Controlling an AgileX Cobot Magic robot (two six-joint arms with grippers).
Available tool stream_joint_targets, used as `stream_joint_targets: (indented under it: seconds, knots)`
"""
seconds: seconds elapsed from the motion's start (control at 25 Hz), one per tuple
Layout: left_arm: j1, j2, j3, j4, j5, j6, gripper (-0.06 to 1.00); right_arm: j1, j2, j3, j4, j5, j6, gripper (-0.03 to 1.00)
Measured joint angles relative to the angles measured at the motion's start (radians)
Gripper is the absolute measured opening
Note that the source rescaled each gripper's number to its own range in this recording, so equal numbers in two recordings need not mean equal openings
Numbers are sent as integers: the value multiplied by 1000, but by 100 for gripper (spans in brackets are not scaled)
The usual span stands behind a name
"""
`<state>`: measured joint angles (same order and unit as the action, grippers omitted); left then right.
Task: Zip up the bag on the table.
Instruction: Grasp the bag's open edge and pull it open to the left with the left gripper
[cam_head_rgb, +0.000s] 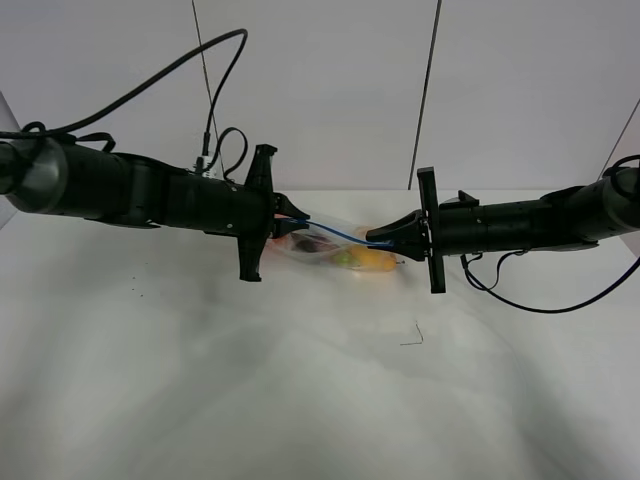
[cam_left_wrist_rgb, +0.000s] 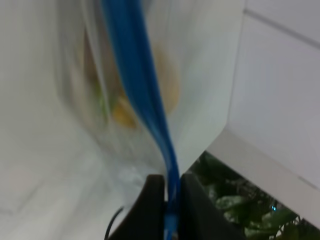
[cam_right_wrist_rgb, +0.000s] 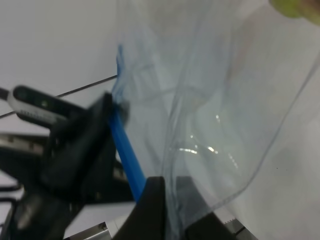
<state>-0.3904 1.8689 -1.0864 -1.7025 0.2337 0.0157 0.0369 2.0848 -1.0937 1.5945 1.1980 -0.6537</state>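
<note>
The table (cam_head_rgb: 300, 400) is a wide, white, matte surface that fills the lower part of the high view. It shows a few tiny dark specks (cam_head_rgb: 140, 293) on the left side and one small, thin, bent dark bit (cam_head_rgb: 413, 335) right of the middle. Behind it stands a pale wall (cam_head_rgb: 320, 90) of flat panels, crossed by two thin dark lines (cam_head_rgb: 430, 90) that run down to the table's far edge. A black cable (cam_head_rgb: 150, 85) loops in front of the wall above the left arm. The bag (cam_head_rgb: 335, 250) is near the far edge of the table, in the middle, stretched between the two arms (I cannot tell whether its underside touches the surface). Orange, yellow and green fruit (cam_head_rgb: 365, 260) shows through the clear film. The left gripper (cam_head_rgb: 290, 222) is clenched on the blue zip strip (cam_head_rgb: 335, 233), and its wrist view shows the strip pinched tight between the two dark fingers (cam_left_wrist_rgb: 150, 210). The right gripper (cam_head_rgb: 385, 240) grasps one end, its fingers (cam_right_wrist_rgb: 150, 210) closed on the strip and the crinkled film. In the left wrist view there are also a white ledge (cam_left_wrist_rgb: 260, 165) and blurred green leaves (cam_left_wrist_rgb: 235, 200) beyond it.
</note>
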Motion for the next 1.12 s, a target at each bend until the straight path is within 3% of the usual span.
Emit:
stream_joint_targets:
  seconds: [0.36,0.68,1.12]
  knots:
    - [248,0,0,201,116,20,0,0,0,0,-5,2,0,0]
    - [374,0,0,398,135,20,0,2,0,0,-32,4,0,0]
    - [422,0,0,421,162,20,0,3,0,0,-32,6,0,0]
